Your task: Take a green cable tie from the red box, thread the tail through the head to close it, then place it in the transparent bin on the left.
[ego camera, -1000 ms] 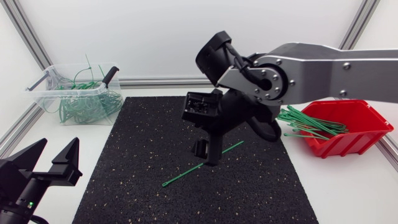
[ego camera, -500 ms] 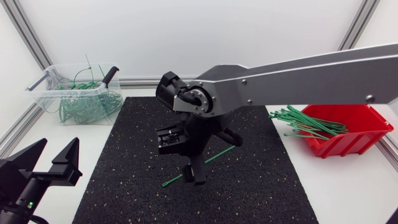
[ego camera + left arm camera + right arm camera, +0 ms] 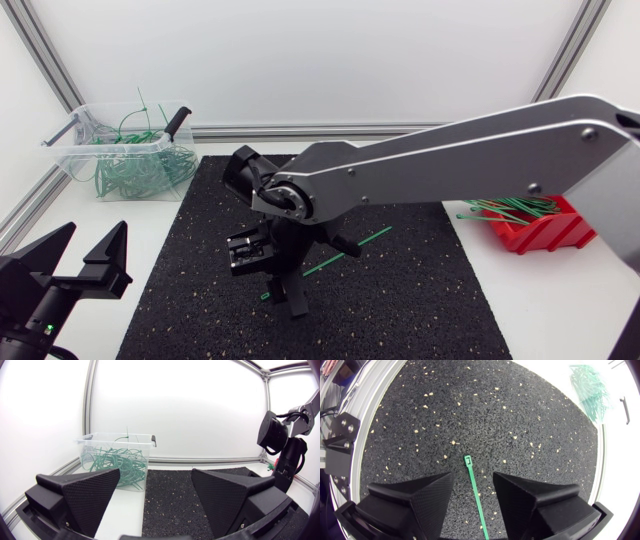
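A single green cable tie (image 3: 330, 258) lies straight and unthreaded on the black mat (image 3: 400, 300). My right arm reaches across from the right, and its gripper (image 3: 287, 292) points down over the tie's lower-left end. In the right wrist view the tie (image 3: 476, 492) runs between the open gripper (image 3: 473, 477), its head just ahead of the fingertips; neither finger (image 3: 427, 500) touches it. The red box (image 3: 545, 228) of green ties (image 3: 500, 208) stands at the right. The transparent bin (image 3: 125, 150) at the back left holds several looped ties. My left gripper (image 3: 95, 232) stands open and empty at the front left.
The mat covers the table's middle, with white table (image 3: 560, 300) on both sides. In the left wrist view the bin (image 3: 117, 460) stands ahead of the open left gripper (image 3: 156, 474), and my right arm (image 3: 282, 445) hangs over the mat beyond it.
My right arm has swept left and down along the tie to its head end, and its fingers have drawn closer together. The left arm has not moved.
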Robot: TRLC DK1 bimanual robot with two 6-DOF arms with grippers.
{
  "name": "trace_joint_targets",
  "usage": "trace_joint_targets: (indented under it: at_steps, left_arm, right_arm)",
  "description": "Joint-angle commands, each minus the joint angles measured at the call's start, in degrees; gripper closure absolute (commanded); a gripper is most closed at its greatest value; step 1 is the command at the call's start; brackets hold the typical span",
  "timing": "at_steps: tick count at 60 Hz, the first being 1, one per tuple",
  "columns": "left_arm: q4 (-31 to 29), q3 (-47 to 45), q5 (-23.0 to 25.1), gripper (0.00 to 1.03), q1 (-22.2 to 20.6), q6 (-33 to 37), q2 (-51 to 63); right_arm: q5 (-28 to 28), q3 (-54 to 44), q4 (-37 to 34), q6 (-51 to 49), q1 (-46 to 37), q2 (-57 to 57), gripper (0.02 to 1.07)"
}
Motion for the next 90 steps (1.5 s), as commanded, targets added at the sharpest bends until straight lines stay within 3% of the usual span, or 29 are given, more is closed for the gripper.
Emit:
trace_joint_targets:
  at_steps: [1,5,20,49,63,90]
  left_arm:
    - [-1.24,-2.31,-0.26,0.04,-0.35,-1.02,-0.32]
    - [-1.24,-2.22,-0.26,0.04,-0.35,-1.02,-0.32]
    - [-1.24,-2.31,-0.26,0.04,-0.35,-1.02,-0.32]
    - [-1.24,-2.22,-0.26,0.04,0.00,-1.02,-0.32]
    - [-1.24,-2.22,-0.26,0.04,-0.08,-1.02,-0.32]
    - [-1.24,-2.31,-0.26,0.04,-0.08,-1.02,-0.32]
  right_arm:
    - [0.73,-3.21,1.12,-0.27,1.20,0.71,0.60]
    - [2.67,-5.32,4.20,0.26,1.73,0.10,0.65]
    - [5.83,-8.66,8.51,1.14,2.43,-0.34,0.65]
    - [3.81,-3.30,8.42,2.28,-0.74,2.30,0.65]
    - [4.07,-3.74,11.05,2.28,-1.26,4.14,0.65]
    - [4.16,-9.01,7.98,0.96,-0.38,-0.43,0.65]
